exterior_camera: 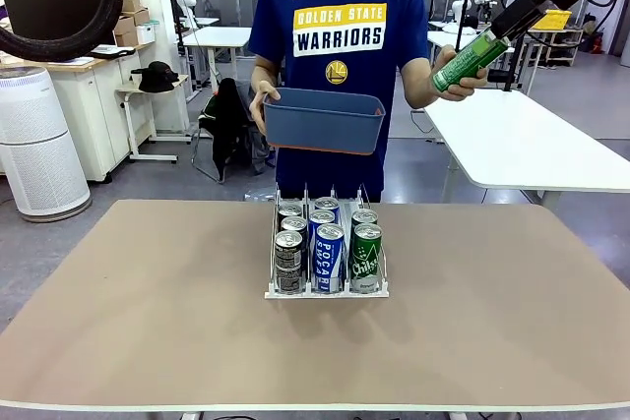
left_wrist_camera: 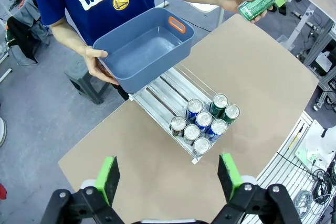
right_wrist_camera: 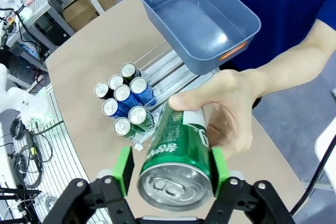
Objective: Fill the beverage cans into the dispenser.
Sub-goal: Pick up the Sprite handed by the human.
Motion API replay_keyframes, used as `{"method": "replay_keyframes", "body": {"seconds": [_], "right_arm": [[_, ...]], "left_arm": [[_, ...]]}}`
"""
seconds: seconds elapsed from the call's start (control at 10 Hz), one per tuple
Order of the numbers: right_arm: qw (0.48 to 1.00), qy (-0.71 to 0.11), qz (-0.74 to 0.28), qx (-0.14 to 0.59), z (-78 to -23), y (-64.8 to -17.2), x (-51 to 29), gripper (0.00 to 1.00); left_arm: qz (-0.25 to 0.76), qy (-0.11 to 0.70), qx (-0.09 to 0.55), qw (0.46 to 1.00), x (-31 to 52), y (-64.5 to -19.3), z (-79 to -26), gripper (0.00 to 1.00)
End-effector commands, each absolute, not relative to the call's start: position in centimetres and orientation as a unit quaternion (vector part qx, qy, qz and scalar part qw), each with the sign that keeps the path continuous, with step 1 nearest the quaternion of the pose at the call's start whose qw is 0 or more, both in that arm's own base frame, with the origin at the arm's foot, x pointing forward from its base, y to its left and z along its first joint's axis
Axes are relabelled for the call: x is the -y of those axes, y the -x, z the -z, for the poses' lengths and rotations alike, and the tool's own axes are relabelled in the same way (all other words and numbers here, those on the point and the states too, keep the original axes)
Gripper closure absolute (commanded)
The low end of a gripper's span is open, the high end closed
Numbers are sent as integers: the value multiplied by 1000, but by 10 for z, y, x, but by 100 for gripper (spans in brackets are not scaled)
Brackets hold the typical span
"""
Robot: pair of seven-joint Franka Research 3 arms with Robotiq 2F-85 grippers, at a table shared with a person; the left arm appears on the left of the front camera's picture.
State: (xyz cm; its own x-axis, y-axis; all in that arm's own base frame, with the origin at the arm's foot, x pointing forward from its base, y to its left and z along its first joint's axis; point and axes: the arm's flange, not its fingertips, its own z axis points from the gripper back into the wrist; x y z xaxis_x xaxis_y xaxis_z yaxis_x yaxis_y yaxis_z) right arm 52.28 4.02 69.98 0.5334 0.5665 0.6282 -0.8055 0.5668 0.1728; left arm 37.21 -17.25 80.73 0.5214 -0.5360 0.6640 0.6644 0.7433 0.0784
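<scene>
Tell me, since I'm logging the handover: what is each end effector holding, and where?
The right end effector clamps the green can near its top; the left end effector holds nothing.

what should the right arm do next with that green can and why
Probably wait for the person's hand to let go, then carry the green can down toward the dispenser. The right gripper is shut on the can, but the hand is on it too. The green lane holds two cans; the other lanes hold three.

Green white-lettered can (right_wrist_camera: 178, 153) between green claw pads (right_wrist_camera: 124, 169); blue-grey bin (exterior_camera: 323, 120) with orange handles; tan table (exterior_camera: 148, 302).
</scene>
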Motion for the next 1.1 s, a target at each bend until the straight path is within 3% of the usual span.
{"method": "replay_keyframes", "body": {"seconds": [0.0,0.1,1.0], "right_arm": [[850,-223,-400,259,-698,-524,-40,65],[851,-222,-398,261,-699,-524,-38,100],[846,-225,-407,262,-700,-522,-38,100]], "left_arm": [[349,90,345,866,170,-372,-807,0],[349,90,345,866,170,-372,-807,0],[349,90,345,866,170,-372,-807,0]]}}
